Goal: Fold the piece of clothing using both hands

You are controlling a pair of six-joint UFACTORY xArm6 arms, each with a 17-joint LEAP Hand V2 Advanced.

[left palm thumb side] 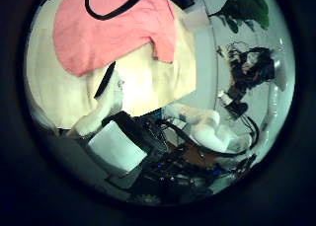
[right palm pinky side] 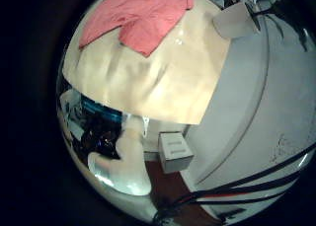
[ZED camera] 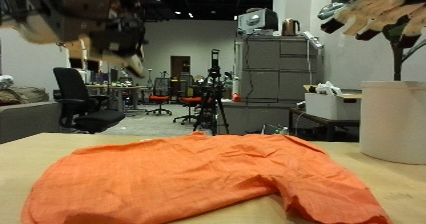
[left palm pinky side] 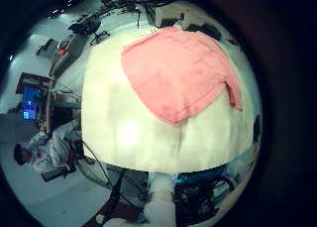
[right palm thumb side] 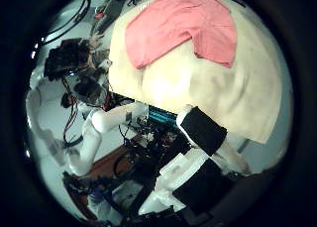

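An orange piece of clothing lies spread out flat on the beige table. My left hand hangs high above the table's side, fingers loose and holding nothing. My right hand is high above the other side, fingers spread and empty. The left little finger side palm view shows the clothing far below on the table. It also shows in the left thumb side palm view, the right little finger side palm view and the right thumb side palm view.
A large white plant pot stands by the table's edge near my right hand. Behind the table are a grey cabinet, a box and an office chair. A white box sits on the floor.
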